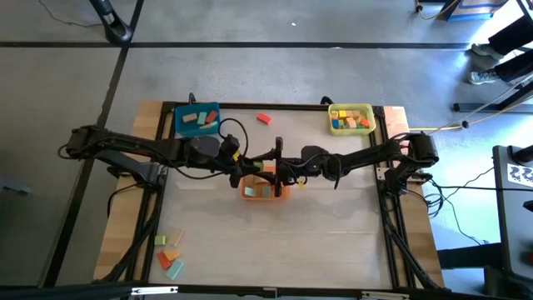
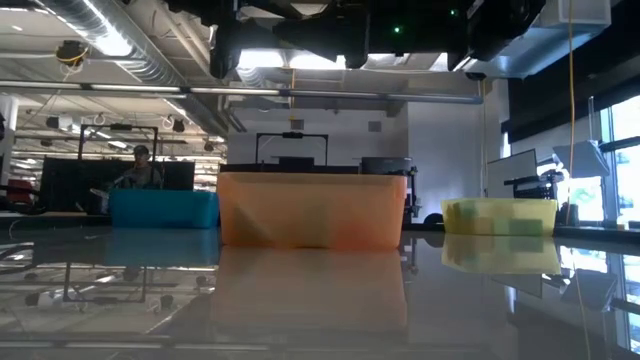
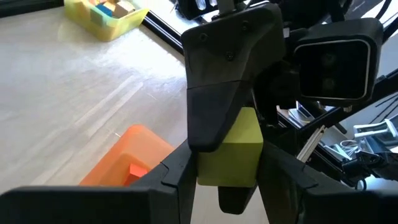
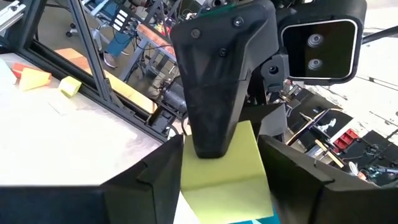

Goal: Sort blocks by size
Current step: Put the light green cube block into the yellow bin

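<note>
My two grippers meet at the table's middle, above the orange tray [image 1: 262, 192]. Between them is a yellow-green block [image 3: 231, 149], also seen in the right wrist view [image 4: 225, 169]. My left gripper [image 1: 251, 164] comes from the table's left and my right gripper [image 1: 287, 171] from its right. My left is shut on the block; my right is still closing on it. The orange tray holds a few blocks [image 3: 138, 169]. In the low view the grippers are only dark shapes at the top. My left gripper pinches the block by two opposite side faces [image 3: 254, 163] between its two fingers, coming level from the table's left. The block is lifted clear above the orange tray. My right gripper is closing its two fingers on two opposite faces [image 4: 189, 177] of the same block, coming level from the table's right. Its fingers [image 3: 217, 93] lie at the other pair of faces, crosswise to my left gripper's. The block is clear of the tray.
A blue tray [image 1: 197, 119] with blocks stands at the far left and a yellow tray [image 1: 351, 118] with blocks at the far right. A red block [image 1: 264, 118] lies between them. Several loose blocks [image 1: 169, 254] lie at the near left corner.
</note>
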Tool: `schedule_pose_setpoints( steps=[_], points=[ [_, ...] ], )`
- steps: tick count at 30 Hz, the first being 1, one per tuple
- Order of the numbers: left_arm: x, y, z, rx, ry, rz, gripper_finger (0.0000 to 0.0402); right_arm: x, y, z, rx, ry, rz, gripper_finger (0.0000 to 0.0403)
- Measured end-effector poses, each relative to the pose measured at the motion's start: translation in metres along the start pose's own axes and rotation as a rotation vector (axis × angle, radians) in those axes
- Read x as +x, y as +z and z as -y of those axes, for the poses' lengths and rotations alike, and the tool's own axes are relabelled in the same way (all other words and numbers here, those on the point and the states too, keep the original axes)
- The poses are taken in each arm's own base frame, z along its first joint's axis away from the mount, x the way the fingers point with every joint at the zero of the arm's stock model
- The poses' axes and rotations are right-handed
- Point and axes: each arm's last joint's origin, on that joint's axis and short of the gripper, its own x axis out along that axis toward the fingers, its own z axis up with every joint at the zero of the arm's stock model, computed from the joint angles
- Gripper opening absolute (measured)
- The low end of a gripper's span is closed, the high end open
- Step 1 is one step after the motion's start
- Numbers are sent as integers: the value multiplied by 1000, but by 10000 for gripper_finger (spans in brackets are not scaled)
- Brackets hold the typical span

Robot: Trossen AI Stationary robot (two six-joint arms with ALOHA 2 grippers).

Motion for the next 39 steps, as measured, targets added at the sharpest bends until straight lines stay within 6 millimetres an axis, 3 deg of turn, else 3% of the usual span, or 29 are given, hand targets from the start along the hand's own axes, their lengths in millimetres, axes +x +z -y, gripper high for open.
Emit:
schedule_pose_setpoints(
  steps=[6, 12, 22, 27, 33, 39],
  points=[
    [0, 1, -1, 1, 4, 0, 125, 0, 0, 0, 0, -1, 0, 196],
    [0, 2, -3, -28, 10, 3, 129, 0, 0, 0, -43, -11, -7, 142],
    [-8, 10, -11, 51, 39, 20, 208, -7, 4, 6, 27, -40, -95, 136],
    [-30, 13, -16, 104, 132, 8, 221, -27, 23, 23, 53, -86, -181, 136],
    [-49, 2, -30, 156, 376, -62, 223, -63, 37, 48, 18, -226, -421, 137],
    [-50, -14, -44, 145, 513, -139, 223, -102, 15, 82, 66, -391, -752, 137]
  ],
)
